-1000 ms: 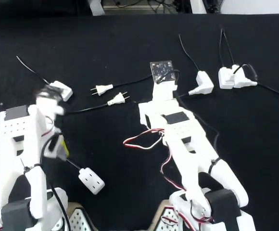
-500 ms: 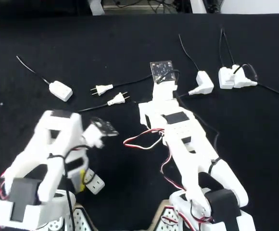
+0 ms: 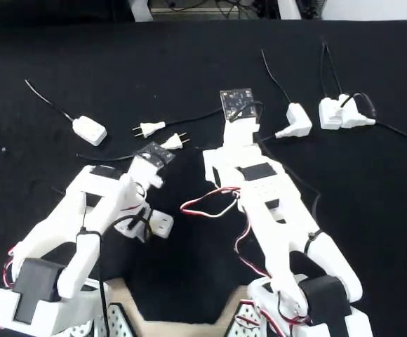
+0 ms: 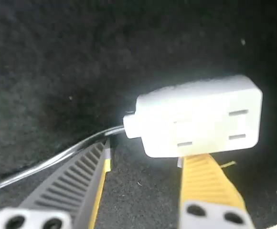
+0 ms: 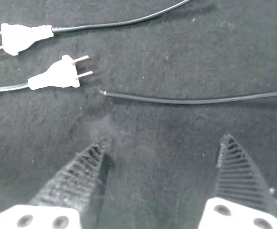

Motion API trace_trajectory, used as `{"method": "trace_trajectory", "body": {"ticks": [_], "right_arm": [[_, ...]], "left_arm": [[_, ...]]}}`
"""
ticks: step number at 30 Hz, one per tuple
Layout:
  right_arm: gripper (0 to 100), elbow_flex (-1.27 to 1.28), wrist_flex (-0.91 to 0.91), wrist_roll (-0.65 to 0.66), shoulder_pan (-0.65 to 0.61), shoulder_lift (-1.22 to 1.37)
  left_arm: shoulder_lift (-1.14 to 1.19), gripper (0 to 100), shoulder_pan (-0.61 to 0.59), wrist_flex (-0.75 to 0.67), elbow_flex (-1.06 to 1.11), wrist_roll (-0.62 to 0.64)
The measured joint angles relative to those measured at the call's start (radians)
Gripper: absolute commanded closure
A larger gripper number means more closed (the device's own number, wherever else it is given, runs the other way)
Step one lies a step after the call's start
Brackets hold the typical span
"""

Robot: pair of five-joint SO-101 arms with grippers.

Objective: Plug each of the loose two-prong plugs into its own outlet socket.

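Two loose white two-prong plugs (image 3: 149,129) (image 3: 171,144) lie on the black mat, seen close as the far plug (image 5: 20,37) and the near plug (image 5: 57,75). My right gripper (image 5: 160,143) hangs open over bare mat just short of them; the right arm (image 3: 259,182) stretches up the middle. A white outlet socket (image 4: 196,117) lies at the tips of my open left gripper (image 4: 143,155), its cable running past the grey finger (image 4: 88,167). From above, that socket (image 3: 160,225) sits beside the left arm (image 3: 112,193).
More white sockets with cables lie at the far left (image 3: 89,130) and right of centre (image 3: 296,121). A socket with a plug joined to it (image 3: 340,112) rests at the far right. A thin black cable (image 5: 196,100) crosses ahead of the right gripper.
The left arm has swung from the left edge toward the middle. The socket near the front has shifted up and right, to beside the arm's gripper. The right arm is still.
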Motion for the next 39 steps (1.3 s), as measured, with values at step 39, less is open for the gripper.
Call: {"method": "trace_trajectory", "body": {"ticks": [39], "right_arm": [[68.4, 0.0, 0.0, 0.0, 0.0, 0.0]], "left_arm": [[-0.006, 77, -0.106, 0.057, -0.083, 0.002]]}}
